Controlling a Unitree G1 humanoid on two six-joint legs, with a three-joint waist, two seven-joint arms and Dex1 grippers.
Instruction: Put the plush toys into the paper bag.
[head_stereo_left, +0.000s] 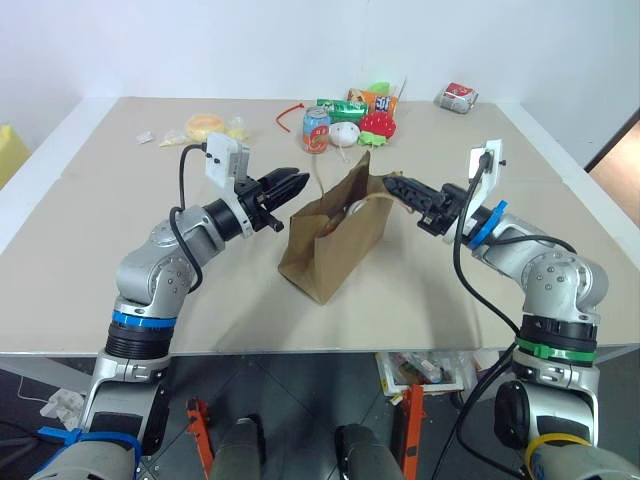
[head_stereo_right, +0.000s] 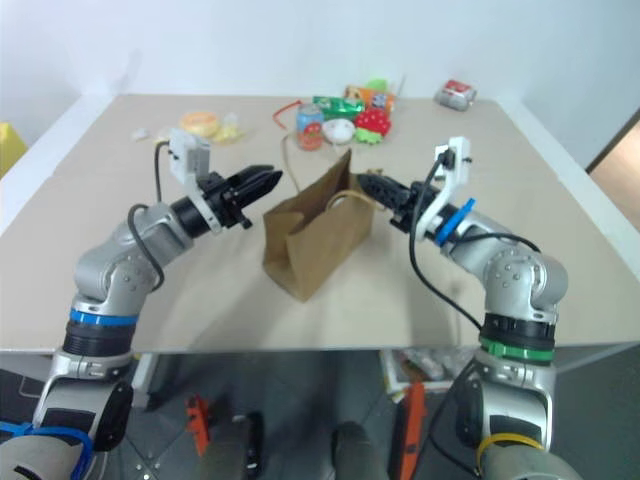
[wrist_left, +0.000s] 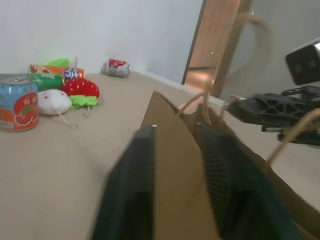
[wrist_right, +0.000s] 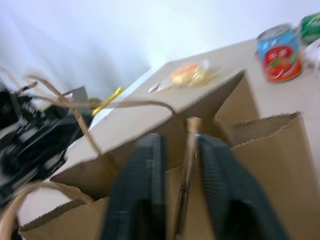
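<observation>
My left gripper and right gripper straddle the paper bag rim, fingers parted, unclenched. It is thin, light, crumple-prone; I would pinch its top edges.

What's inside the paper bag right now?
Through the open top of the paper bag, something pale and something brown show, likely the plush toys. The bag's walls cover the rest, so I cannot tell them apart.

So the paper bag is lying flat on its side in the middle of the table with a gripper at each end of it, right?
Not quite. The paper bag stands upright with its mouth open, as the left eye view shows. The left gripper and right gripper are indeed at its two ends, mid-table.
</observation>
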